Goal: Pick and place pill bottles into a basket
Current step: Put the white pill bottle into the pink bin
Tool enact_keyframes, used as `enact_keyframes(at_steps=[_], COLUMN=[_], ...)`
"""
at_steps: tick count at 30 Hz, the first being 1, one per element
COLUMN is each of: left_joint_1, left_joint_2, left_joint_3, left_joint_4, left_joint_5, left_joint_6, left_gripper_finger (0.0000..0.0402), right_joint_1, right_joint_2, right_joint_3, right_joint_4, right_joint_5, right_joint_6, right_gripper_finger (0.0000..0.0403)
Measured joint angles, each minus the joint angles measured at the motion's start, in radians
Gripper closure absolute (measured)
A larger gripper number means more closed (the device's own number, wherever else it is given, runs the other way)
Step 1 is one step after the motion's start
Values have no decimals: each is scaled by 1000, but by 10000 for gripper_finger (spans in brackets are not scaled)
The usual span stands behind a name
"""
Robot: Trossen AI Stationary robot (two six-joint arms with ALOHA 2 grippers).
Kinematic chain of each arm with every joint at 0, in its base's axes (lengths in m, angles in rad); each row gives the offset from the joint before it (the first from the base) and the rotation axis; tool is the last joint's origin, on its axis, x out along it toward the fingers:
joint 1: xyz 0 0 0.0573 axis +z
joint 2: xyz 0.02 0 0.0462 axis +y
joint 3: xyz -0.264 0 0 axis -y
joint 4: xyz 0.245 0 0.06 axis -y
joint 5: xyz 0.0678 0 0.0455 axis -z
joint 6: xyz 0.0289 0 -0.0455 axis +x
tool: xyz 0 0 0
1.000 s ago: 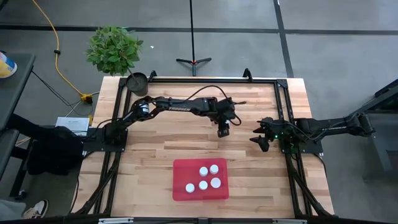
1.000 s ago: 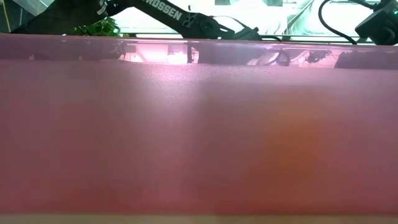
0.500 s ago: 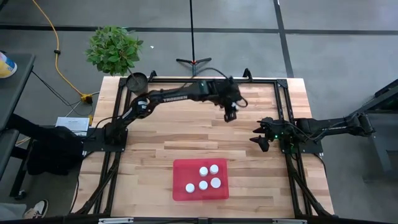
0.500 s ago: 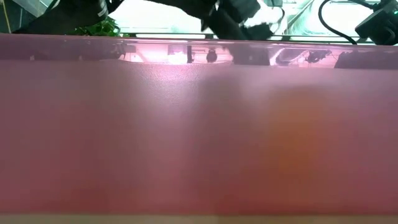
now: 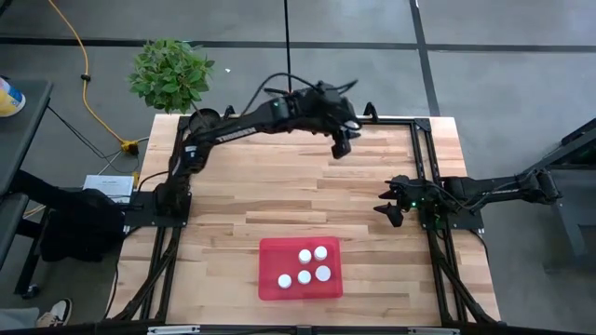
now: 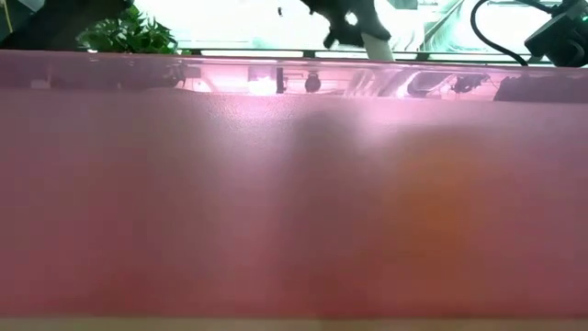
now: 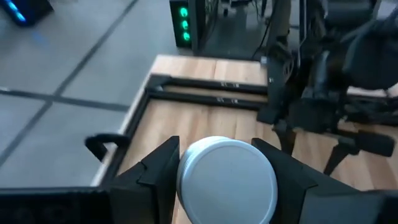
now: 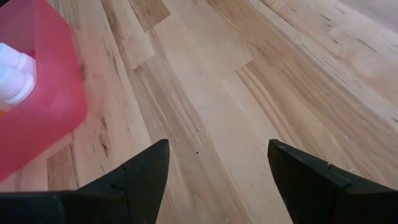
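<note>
The red tray (image 5: 300, 268) lies near the table's front edge with several white-capped pill bottles (image 5: 305, 265) standing in it. Its wall (image 6: 294, 184) fills the low view. My left gripper (image 5: 341, 144) is raised over the table's far part and is shut on one more pill bottle, whose white cap (image 7: 227, 177) shows between the fingers in the left wrist view. My right gripper (image 5: 386, 207) waits at the table's right side, open and empty (image 8: 217, 180). The tray's corner with two bottles (image 8: 15, 71) shows in the right wrist view. My left gripper pinches the pill bottle between its two fingers (image 7: 158, 171), one on each side of it at the white cap (image 7: 186, 180). The cap's flat top faces the wrist camera. The bottle is lifted clear of the table; its body is hidden behind the cap.
A small dark round pot (image 5: 205, 121) and a leafy plant (image 5: 170, 73) stand at the far left corner. Black frame rails (image 5: 391, 121) run along the table's far and side edges. Bare wood lies between the tray and the arms.
My left gripper has gone from over the table's middle toward the far edge and upward, still shut on the pill bottle. The arm has swung back with it.
</note>
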Motion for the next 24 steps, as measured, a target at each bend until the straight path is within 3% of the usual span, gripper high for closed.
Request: enact_keyframes(at_steps=[14,24], left_joint_1=[0,-21], left_joint_2=[-236,-424], left_joint_3=[0,0], left_joint_4=[3,-159], left_joint_5=[-61,-40], left_joint_6=[34,22], left_gripper_finger=[193,193], right_joint_1=[0,0], right_joint_2=[0,0], right_joint_3=[0,0], right_joint_4=[0,0], right_joint_5=[0,0], right_joint_6=[0,0], right_gripper_finger=[139,139])
